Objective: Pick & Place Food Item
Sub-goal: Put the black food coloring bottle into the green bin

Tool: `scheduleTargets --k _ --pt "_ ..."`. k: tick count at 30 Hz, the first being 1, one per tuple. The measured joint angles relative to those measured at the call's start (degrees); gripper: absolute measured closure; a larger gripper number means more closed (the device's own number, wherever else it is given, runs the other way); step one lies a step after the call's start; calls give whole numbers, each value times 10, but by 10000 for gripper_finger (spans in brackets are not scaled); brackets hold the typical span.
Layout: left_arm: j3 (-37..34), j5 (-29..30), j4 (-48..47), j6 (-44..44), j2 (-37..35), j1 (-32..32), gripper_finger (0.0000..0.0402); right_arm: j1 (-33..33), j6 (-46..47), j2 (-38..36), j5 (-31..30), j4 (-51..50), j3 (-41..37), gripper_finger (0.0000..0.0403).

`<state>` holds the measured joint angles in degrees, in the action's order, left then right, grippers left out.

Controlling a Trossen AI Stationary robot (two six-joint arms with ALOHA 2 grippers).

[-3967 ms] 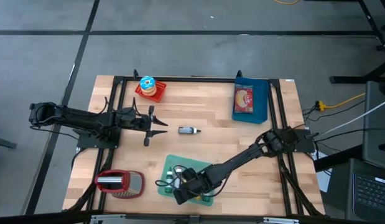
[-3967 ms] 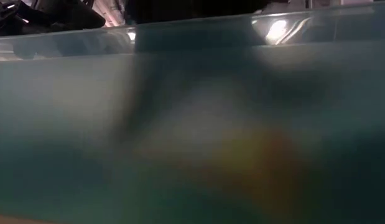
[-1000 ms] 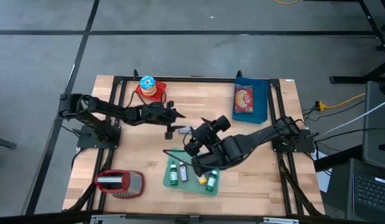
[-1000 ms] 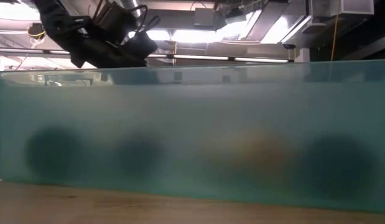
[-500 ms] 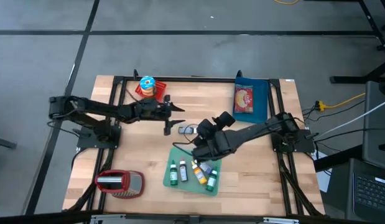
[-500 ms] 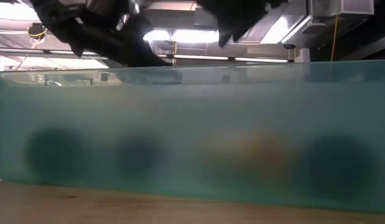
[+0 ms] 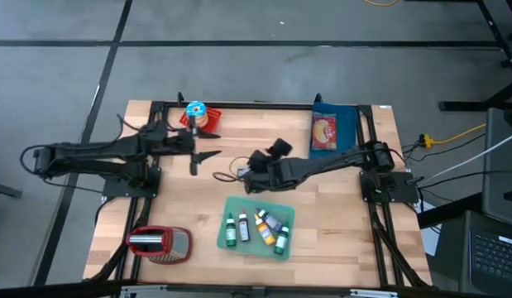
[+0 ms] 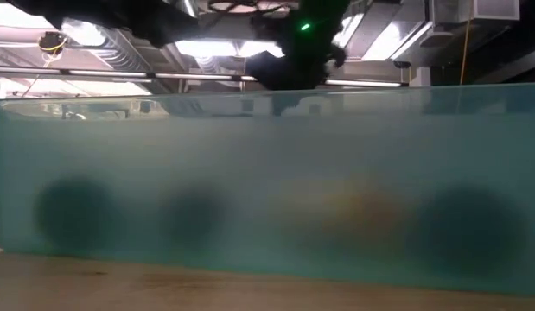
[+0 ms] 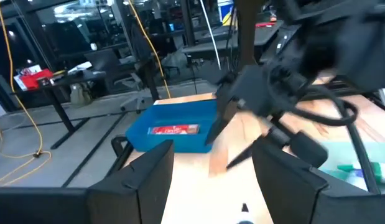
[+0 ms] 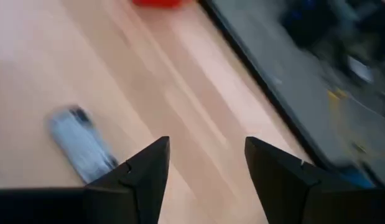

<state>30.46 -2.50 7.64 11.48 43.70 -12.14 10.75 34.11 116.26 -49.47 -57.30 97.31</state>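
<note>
A small grey bottle with a dark cap lies on its side on the bare wood. My right gripper stands open just beside it, tilted down, with nothing between its fingers; the high view places this gripper at mid-table. A green tray near the front edge holds several small bottles lying on their sides. My left gripper hangs open and empty above the table's left half. In the left wrist view it looks across at my right arm.
A red plate with a frosted doughnut sits at the far left and a blue box at the far right. A red and silver object stands at the near left corner. The tray's translucent wall fills the low view.
My right gripper has left the space over the green tray, going toward the far edge and rising as it nears the lone bottle on the wood. My left gripper has shifted slightly toward the table's far edge and risen. The bottles in the tray have stayed put.
</note>
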Motion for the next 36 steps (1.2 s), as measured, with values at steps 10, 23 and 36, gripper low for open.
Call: scheduleTargets --k 10,23,36 --pt "0 23 -128 -8 -100 0 187 -25 -344 1 236 455 -50 190" --pt "0 32 -144 14 -115 0 187 -12 -480 1 64 562 -39 200" --pt "0 49 -156 17 -115 0 187 -2 -331 1 105 430 -31 219"
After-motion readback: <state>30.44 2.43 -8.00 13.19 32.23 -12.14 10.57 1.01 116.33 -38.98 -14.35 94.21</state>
